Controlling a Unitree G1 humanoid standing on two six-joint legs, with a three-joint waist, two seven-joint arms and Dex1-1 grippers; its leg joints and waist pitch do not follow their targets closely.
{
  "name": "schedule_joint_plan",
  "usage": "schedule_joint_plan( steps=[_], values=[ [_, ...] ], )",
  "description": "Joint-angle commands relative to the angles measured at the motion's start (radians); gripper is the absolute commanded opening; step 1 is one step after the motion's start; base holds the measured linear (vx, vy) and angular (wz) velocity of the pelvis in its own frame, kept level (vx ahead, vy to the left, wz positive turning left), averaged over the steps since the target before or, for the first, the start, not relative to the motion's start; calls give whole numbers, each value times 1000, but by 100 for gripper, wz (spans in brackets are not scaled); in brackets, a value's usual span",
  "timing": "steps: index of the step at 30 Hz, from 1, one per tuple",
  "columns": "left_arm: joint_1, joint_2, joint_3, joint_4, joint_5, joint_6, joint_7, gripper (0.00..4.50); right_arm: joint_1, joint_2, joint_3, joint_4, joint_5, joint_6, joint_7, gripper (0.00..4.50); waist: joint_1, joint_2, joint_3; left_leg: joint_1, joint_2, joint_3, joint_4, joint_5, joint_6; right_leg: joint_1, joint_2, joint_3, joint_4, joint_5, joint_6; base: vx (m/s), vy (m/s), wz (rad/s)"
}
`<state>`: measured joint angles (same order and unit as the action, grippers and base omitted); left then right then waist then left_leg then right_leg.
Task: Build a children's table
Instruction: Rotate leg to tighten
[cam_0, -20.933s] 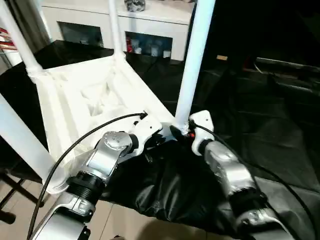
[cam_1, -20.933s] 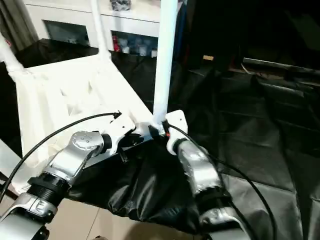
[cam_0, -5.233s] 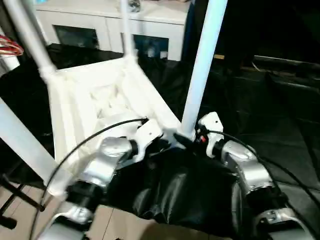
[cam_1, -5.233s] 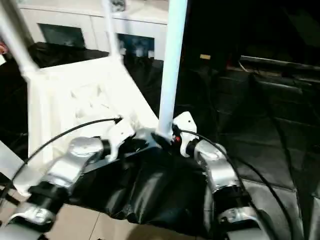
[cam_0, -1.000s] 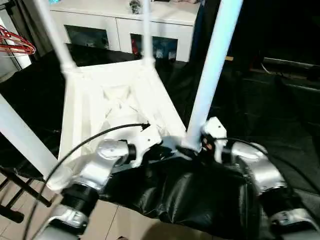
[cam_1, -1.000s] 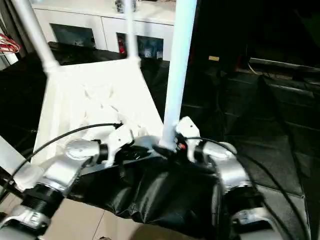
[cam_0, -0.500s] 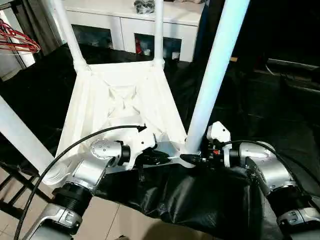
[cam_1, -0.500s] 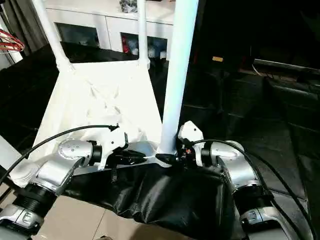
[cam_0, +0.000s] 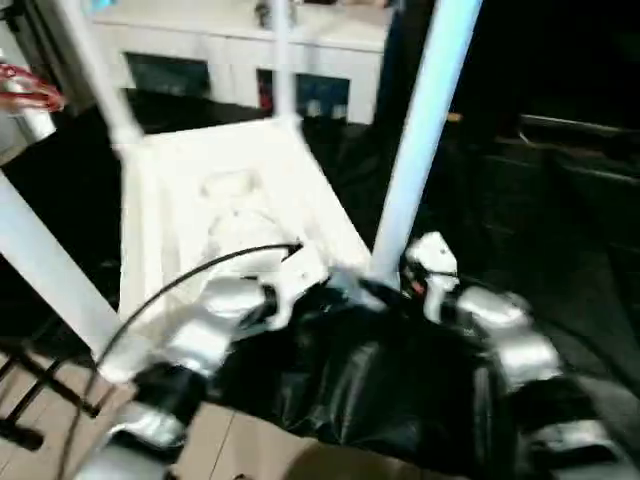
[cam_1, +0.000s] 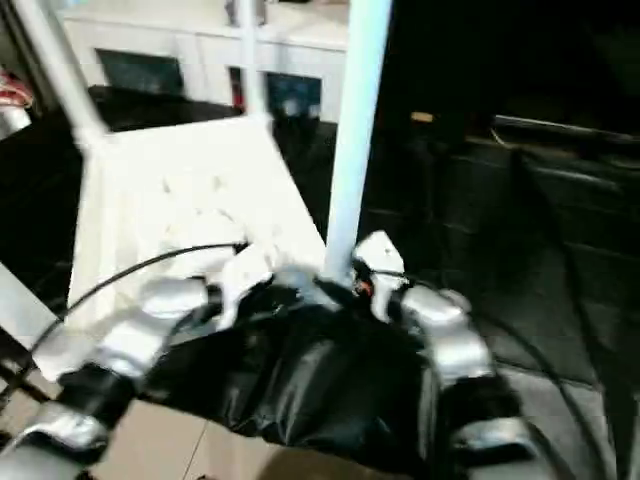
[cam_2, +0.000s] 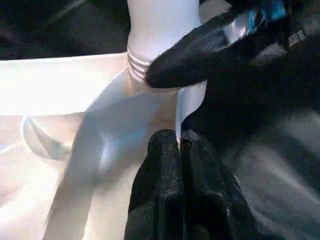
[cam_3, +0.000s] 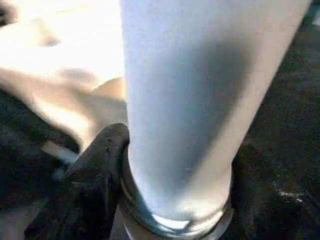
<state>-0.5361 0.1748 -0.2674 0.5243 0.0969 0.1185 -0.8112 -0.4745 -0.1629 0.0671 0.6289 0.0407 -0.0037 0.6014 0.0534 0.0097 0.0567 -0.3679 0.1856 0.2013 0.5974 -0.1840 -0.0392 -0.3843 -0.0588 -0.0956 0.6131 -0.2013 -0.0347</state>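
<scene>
The white tabletop (cam_0: 215, 215) lies upside down in the left half of the head view, on a black sheet (cam_0: 400, 390) that covers the work surface. Its ribbed underside faces up. Four white legs stand up from its corners. The near right leg (cam_0: 420, 140) rises in the middle of the frame and runs off the top edge. The far right leg (cam_0: 280, 60) stands at the upper middle, and the far left leg (cam_0: 100, 80) at the upper left. The near left leg (cam_0: 45, 265) slants across the left edge.

The right gripper (cam_3: 165, 180) is at the bottom of the near right leg, just right of the frame's middle. In the right wrist view the leg sits between its two black fingers (cam_3: 95, 175) — one finger hugs one side of the leg, right by the grooved ring where the leg goes into the corner socket (cam_2: 145, 75). So the right gripper is pinching the near right leg.

The left gripper (cam_2: 179, 145) comes in from the lower left of the head view and ends just left of that same corner. In the left wrist view its two black fingers are pressed together, with only a thin line between them — the rim of the tabletop, which they pinch. Their tips sit at the edge of the tabletop, close under the socket.

A white cabinet (cam_0: 330, 60) with dark glass doors stands along the top of the frame. A red wire thing (cam_0: 30, 85) shows at the upper left edge — too blurred to tell what it is.
</scene>
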Motion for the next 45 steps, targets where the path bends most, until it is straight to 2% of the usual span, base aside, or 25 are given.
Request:
schedule_joint_plan(
  steps=[1,3,6,7,8,10,12,15,16,18,19,22,26,29,35,38,43,45],
  values=[
    [-39,-105,-19,-14,-6,17,94,0,-25,115,33,55,-50,23,-183,267,-6,-10,-64,13,58,-34,-66,-159,38,38,-103,68,-90,-262,-168,0,0,0],
    [-43,-126,-22,-9,10,26,134,0,-35,153,23,64,-41,27,-214,267,-7,-11,-66,14,58,-35,-66,-161,35,40,-105,68,-90,-254,-171,0,0,0],
    [-40,-142,-32,-14,20,30,149,0,-45,176,30,69,-41,11,-210,267,-9,-9,-66,9,56,-33,-64,-147,53,44,-104,69,-85,-199,-180,0,0,0],
    [-35,-144,-34,-22,17,30,143,0,-49,179,24,70,-33,8,-206,302,-9,-11,-67,8,56,-33,-63,-144,61,45,-104,69,-85,-187,-181,0,0,0],
    [-31,-144,-35,-28,14,28,137,0,-51,179,18,69,-26,5,-204,302,-8,-10,-65,8,56,-32,-63,-144,67,45,-104,69,-85,-187,-182,0,0,0],
    [-27,-139,-32,-34,9,24,130,0,-47,172,12,59,-13,8,-186,340,-8,-11,-63,9,56,-32,-64,-154,67,44,-104,68,-88,-208,-180,0,0,0],
    [-20,-122,-25,-42,2,15,110,0,-38,149,5,39,-3,10,-159,347,-8,-9,-65,10,57,-33,-64,-161,66,45,-105,69,-88,-216,-177,0,0,0],
    [-13,-106,-19,-51,-7,9,85,0,-31,122,10,23,-2,14,-123,383,-7,-9,-65,9,59,-33,-64,-154,68,45,-104,69,-86,-193,-183,0,0,0],
    [-3,-85,-15,-65,-21,2,48,0,-22,74,32,-1,-13,11,-54,383,-7,-9,-66,8,59,-33,-63,-145,72,47,-104,69,-82,-172,-188,0,0,0],
    [6,-64,-13,-78,-37,-6,6,0,-14,32,48,-25,-15,6,18,383,-6,-7,-67,6,58,-32,-60,-131,84,48,-104,70,-79,-142,-196,0,0,0],
    [7,-61,-13,-80,-40,-7,-1,0,-12,26,50,-29,-15,6,29,383,-4,-9,-68,5,57,-32,-60,-127,90,51,-103,68,-78,-133,-198,0,0,0],
    [20,-18,-17,-97,-60,-28,-80,0,5,-49,72,-85,15,13,179,383,1,-7,-65,7,57,-31,-59,-143,99,49,-102,69,-84,-160,-193,0,0,0],
    [26,42,-20,-114,-82,-43,-187,0,17,-132,81,-126,60,27,355,383,8,-6,-63,11,61,-33,-63,-175,86,46,-102,68,-87,-218,-185,0,0,0],
    [23,79,-22,-113,-89,-52,-241,0,18,-173,87,-134,78,24,434,383,13,-8,-64,13,63,-31,-63,-171,83,44,-101,68,-85,-206,-187,0,0,0],
    [18,133,-20,-113,-108,-52,-324,0,22,-225,105,-153,89,33,538,355,20,-8,-66,10,62,-31,-61,-140,90,46,-100,67,-76,-160,-199,0,0,0],
    [18,149,-22,-114,-117,-51,-357,0,25,-243,126,-147,70,21,565,328,20,-8,-67,10,62,-31,-60,-138,89,46,-102,67,-77,-170,-201,0,0,0],
    [14,153,-20,-107,-123,-59,-364,0,27,-240,126,-152,82,26,572,276,24,-9,-67,11,62,-30,-60,-138,85,45,-102,67,-78,-174,-201,0,0,0],
    [13,153,-19,-106,-124,-60,-364,0,28,-238,126,-155,85,28,573,268,25,-10,-67,10,62,-30,-60,-136,84,46,-102,67,-78,-175,-198,0,0,0]
  ],
)
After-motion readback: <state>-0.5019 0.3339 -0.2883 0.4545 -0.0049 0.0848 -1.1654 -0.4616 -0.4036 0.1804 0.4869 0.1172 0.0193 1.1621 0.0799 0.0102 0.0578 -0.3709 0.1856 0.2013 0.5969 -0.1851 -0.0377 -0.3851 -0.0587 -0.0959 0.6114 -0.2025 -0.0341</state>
